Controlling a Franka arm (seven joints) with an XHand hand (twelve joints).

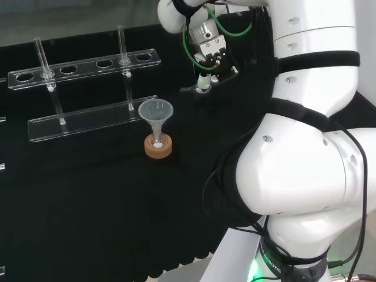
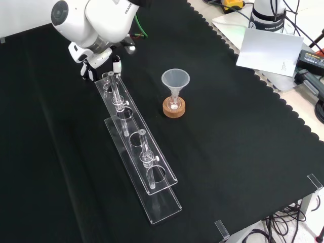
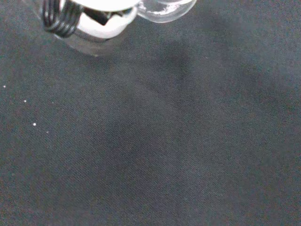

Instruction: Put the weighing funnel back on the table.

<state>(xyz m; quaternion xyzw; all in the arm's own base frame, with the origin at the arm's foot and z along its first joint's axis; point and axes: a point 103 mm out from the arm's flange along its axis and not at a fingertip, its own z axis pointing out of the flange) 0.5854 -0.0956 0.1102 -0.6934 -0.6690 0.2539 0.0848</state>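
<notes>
Head view: the hand is seen low over the black cloth, to the right of the clear rack and well apart from the funnel, which is stood in a small flask on a cork ring. In the wrist view the clear weighing funnel is shown just beside a white part of the hand, close above the cloth. Whether the hand is clamped on it cannot be told
</notes>
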